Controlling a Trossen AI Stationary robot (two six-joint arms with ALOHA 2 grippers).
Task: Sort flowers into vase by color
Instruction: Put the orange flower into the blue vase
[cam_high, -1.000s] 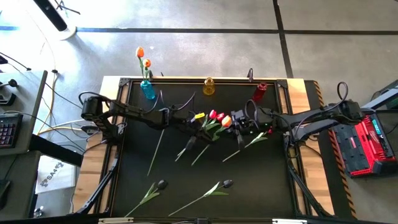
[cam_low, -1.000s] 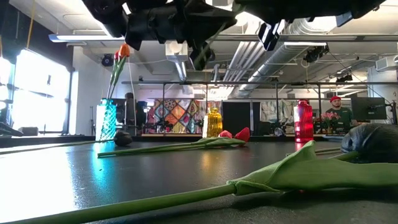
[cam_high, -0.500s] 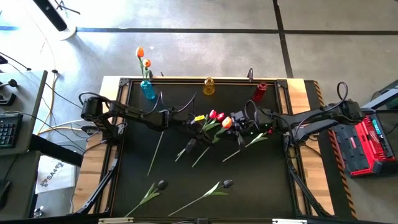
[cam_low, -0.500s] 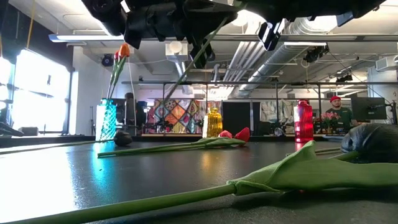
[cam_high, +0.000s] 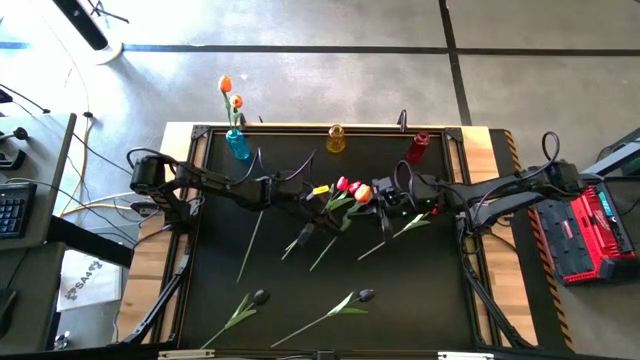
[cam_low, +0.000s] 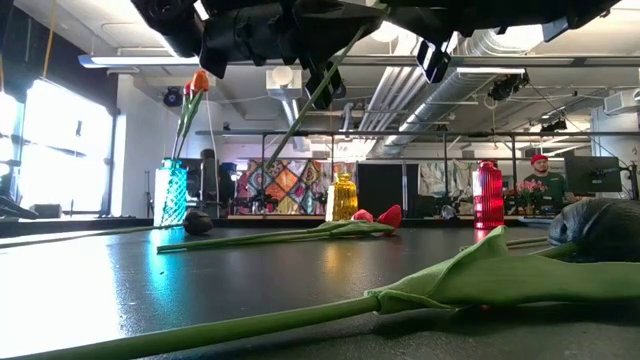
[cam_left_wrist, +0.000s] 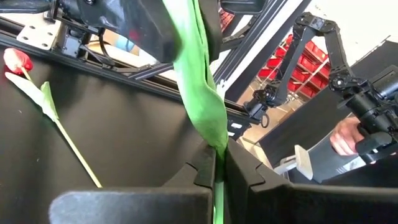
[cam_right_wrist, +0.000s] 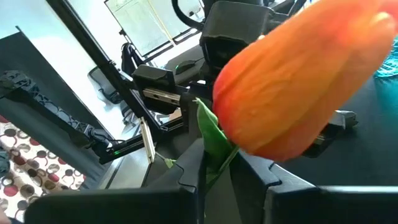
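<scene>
From above, the black table top (cam_high: 420, 300) carries loose artificial tulips, with the left gripper (cam_high: 314, 199) and right gripper (cam_high: 382, 203) meeting mid-table at an orange-headed tulip with a thin green stem (cam_high: 362, 193). The left wrist view shows that gripper's fingers (cam_left_wrist: 205, 171) pinched shut on the green stem. The right wrist view shows its fingers (cam_right_wrist: 189, 171) clamped just below the orange head.
</scene>
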